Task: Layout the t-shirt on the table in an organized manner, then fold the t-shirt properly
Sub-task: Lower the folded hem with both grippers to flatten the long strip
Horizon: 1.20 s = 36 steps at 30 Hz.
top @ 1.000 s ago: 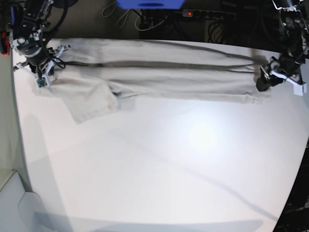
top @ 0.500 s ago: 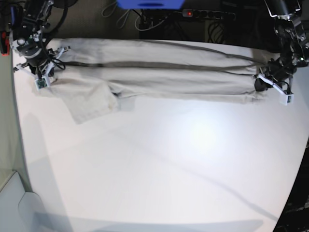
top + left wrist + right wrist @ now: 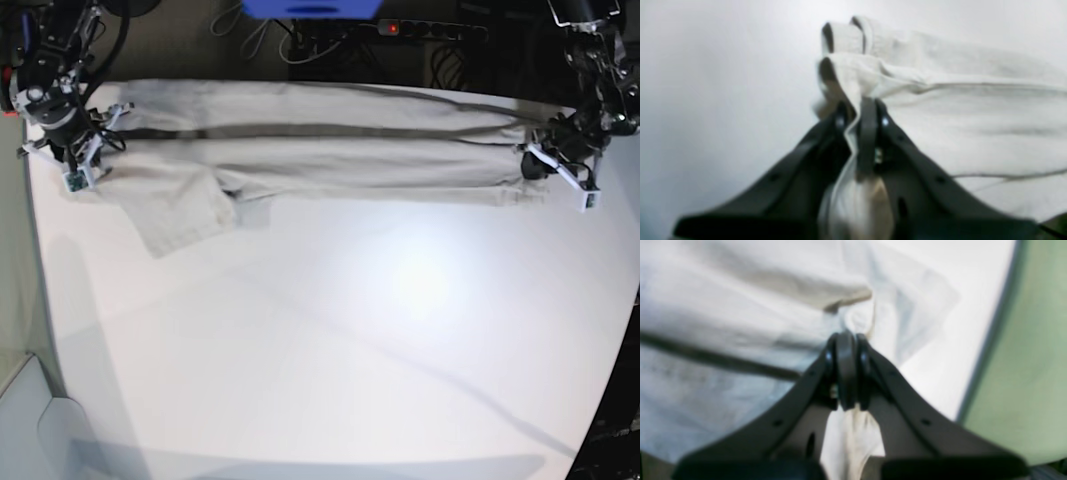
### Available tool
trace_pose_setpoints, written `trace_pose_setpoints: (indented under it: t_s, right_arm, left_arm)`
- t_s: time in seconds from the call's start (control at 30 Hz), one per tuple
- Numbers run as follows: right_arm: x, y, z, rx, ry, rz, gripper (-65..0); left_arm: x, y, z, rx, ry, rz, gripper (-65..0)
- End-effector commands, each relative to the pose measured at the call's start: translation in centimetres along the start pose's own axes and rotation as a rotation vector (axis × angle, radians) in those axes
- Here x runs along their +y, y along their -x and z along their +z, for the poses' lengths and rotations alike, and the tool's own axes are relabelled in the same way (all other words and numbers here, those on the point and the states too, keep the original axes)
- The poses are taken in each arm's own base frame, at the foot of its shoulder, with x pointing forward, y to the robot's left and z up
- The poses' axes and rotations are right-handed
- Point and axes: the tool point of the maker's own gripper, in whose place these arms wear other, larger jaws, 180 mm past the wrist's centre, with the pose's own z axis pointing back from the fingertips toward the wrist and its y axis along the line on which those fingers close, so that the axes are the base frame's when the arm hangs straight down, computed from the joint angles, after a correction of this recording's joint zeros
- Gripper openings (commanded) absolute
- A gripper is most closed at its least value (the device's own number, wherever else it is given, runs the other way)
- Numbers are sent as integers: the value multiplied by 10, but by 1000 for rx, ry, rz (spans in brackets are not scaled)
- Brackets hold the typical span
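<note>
The light grey-beige t-shirt [image 3: 330,150] lies stretched in a long band across the far side of the white table [image 3: 350,330]. A sleeve [image 3: 180,205] hangs toward me at the left. My left gripper [image 3: 532,165] is at the band's right end, shut on bunched hem folds of the t-shirt [image 3: 940,93]; the left wrist view shows cloth pinched at the left gripper [image 3: 862,116]. My right gripper [image 3: 72,150] is at the left end, and the right wrist view shows the right gripper [image 3: 846,343] shut on the t-shirt [image 3: 723,323].
A power strip [image 3: 430,30] with cables and a blue object [image 3: 310,8] lie beyond the table's far edge. A green surface [image 3: 1033,373] borders the table beside the right gripper. The table's curved right edge [image 3: 620,350] runs close to the left arm.
The left gripper has shut on the shirt's right end. Both grippers have shifted slightly to the left, pulling the shirt band straighter and tauter.
</note>
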Motion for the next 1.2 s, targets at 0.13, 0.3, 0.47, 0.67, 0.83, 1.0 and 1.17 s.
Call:
trace_pose_setpoints:
  t_s: [0.13,0.3,0.47,0.67,0.83,1.0,1.17]
  right_arm:
    - [-18,-8,6,-26,40,37,-402]
    - [-42,-11,11,-27,87,59,-279]
    - [-76,-26,17,-67,172,22,-278]
    - [-77,-72,10,-162,173,25,-278]
    - [-37,-110,-11,-122,75,106,-273]
    - [-7,-143,-39,-113,-23,101,-273]
    - [2,-138,-71,-44,-101,53,-274]
  left_arm:
    - [7,7,2,45,-30,-17,-648]
    - [6,3,3,35,-29,-24,-648]
    - [6,3,3,35,-29,-24,-648]
    - [6,5,3,39,-28,-21,-648]
    - [5,6,2,41,-26,-17,-648]
    - [-3,10,-2,40,-12,-2,-648]
    - [-3,12,-2,44,-10,5,-648]
